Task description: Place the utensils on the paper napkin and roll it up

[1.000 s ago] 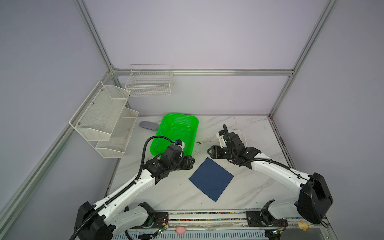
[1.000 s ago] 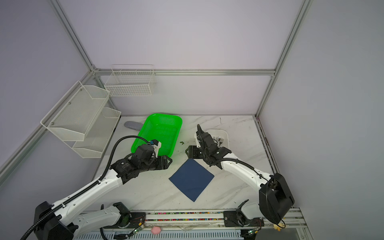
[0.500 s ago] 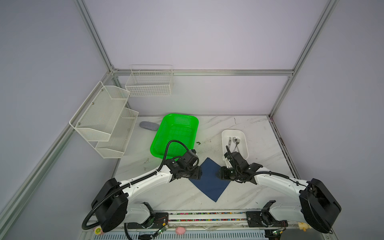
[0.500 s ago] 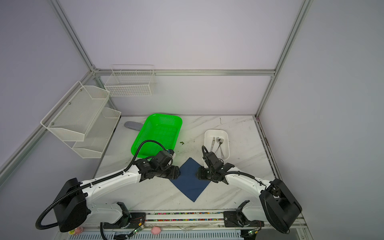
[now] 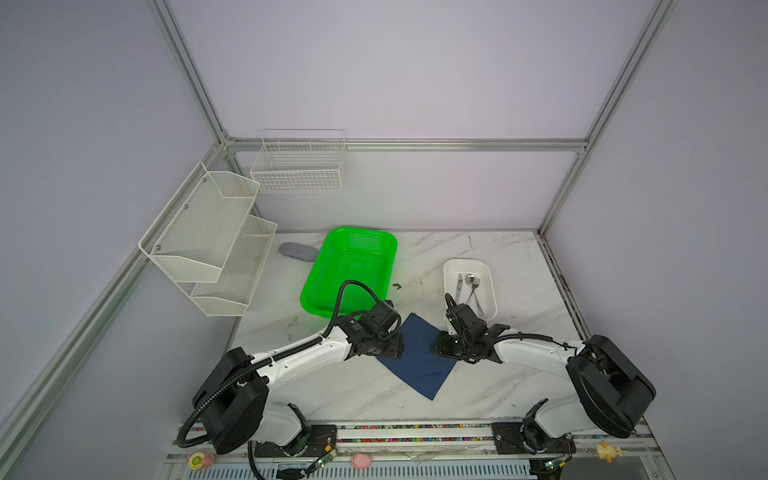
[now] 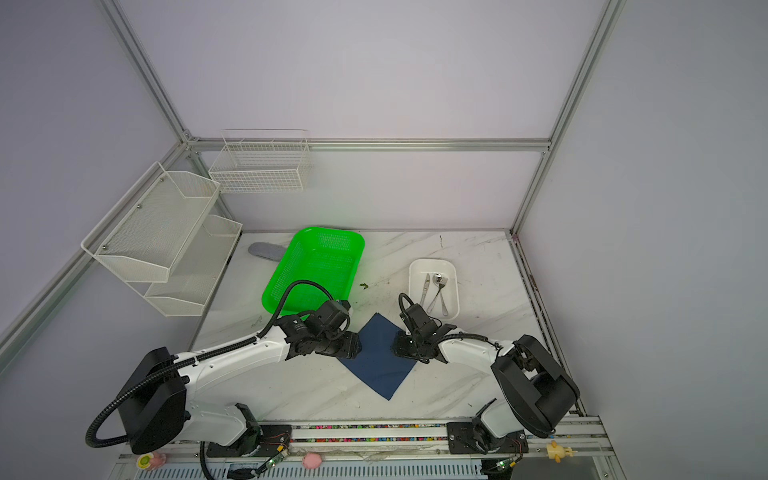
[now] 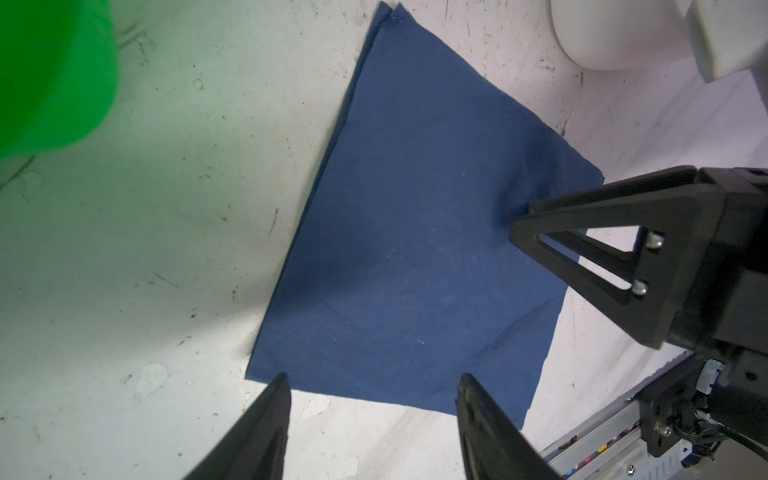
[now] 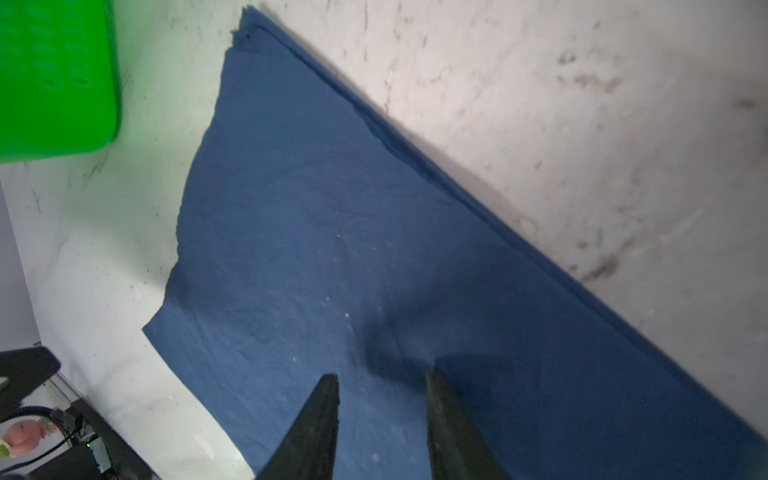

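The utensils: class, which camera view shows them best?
In both top views the utensils lie in plain sight inside the white tray. The left wrist view catches only the tray's corner; the right wrist view shows neither.

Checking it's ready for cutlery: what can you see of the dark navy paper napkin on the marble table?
The dark navy paper napkin lies flat, unrolled, diamond-wise on the white marble tabletop: matte, creased, layered edges showing, nothing on it. The left gripper, fingers open, hovers at one edge; the right gripper's fingers seem to press the opposite side, puckering it.
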